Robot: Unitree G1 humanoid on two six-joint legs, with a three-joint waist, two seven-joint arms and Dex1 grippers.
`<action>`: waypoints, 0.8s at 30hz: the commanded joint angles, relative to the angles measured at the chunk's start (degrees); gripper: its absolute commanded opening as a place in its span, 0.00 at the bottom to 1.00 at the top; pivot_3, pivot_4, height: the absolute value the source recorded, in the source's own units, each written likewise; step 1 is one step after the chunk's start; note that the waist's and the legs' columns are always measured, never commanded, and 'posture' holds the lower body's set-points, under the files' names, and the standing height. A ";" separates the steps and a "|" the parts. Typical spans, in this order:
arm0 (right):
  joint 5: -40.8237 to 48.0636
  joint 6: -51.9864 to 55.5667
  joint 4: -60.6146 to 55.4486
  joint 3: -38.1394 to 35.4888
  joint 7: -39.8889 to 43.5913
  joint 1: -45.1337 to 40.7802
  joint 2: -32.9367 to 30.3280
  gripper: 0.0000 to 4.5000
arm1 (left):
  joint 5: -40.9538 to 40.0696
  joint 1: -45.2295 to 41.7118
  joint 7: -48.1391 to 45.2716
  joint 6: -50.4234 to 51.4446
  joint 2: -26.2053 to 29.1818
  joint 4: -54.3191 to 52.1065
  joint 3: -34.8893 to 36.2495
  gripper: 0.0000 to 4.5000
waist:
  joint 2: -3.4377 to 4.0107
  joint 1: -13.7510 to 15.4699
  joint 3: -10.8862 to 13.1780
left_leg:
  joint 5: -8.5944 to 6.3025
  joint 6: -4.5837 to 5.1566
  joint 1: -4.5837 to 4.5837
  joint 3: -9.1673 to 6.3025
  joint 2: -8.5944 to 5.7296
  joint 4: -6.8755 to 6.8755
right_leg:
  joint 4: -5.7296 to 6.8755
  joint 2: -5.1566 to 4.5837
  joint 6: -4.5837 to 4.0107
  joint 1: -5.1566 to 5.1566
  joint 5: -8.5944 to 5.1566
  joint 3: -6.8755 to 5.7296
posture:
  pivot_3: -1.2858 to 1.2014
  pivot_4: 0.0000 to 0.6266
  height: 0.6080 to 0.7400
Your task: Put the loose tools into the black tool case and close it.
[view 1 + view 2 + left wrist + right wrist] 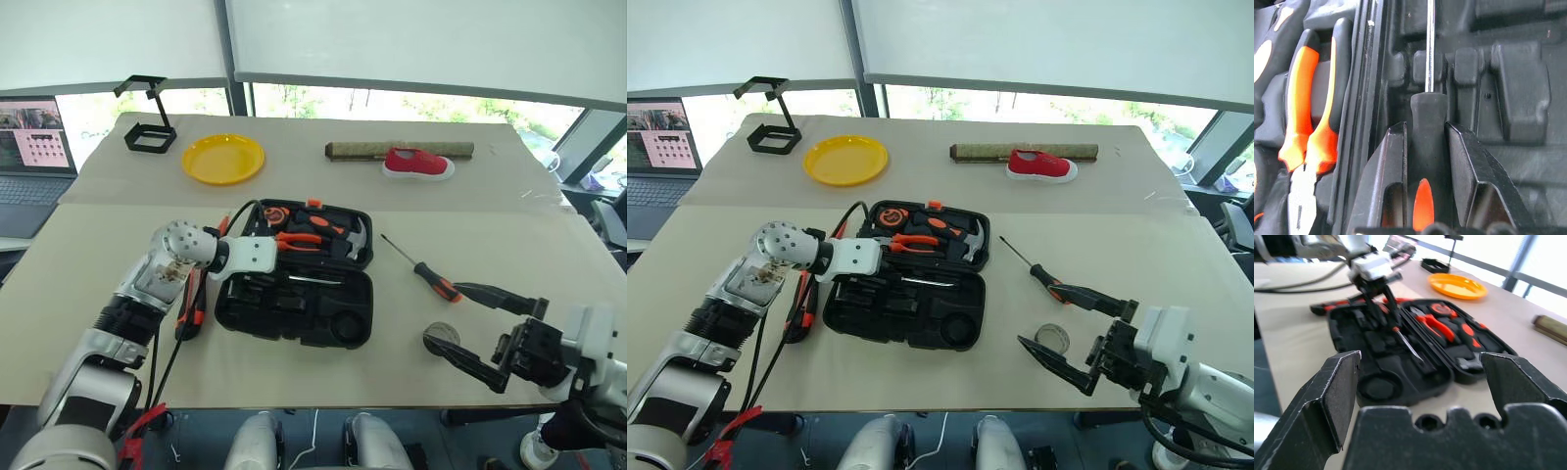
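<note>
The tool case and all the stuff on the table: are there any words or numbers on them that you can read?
No text can be read anywhere.
Black tool case: moulded slots, no legible label.
Tape measure in the case: a round mark on its face, too small to read.
Laptop screen: pictures and tiny rows, too small to read.
Red shoe, yellow plate: no writing visible.

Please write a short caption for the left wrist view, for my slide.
Left gripper holds a black-and-orange screwdriver by its handle over the open black tool case, beside the orange-handled pliers.
</note>
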 commanded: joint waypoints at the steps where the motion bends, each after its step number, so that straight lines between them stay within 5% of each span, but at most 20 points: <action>1: 2.52 2.47 -2.38 0.45 -0.61 -2.11 -1.43 1.00 | -0.75 -1.31 -0.08 1.07 1.08 -2.73 1.66 0.16 | 0.00 -0.16 0.00 | -0.01 0.01 -0.01 0.00 0.00 -0.01 | -0.04 0.00 0.00 -0.01 0.00 0.00 | 0.52 0.24 1.00; 24: -1.33 9.93 -0.28 6.76 -2.20 -9.59 -3.70 1.00 | 5.95 -0.35 1.04 -4.32 1.23 2.96 -2.60 0.16 | 0.00 -0.68 0.00 | -0.02 0.04 -0.05 -0.03 -0.01 0.01 | -0.04 0.02 0.01 0.00 -0.01 -0.03 | 0.52 0.24 1.00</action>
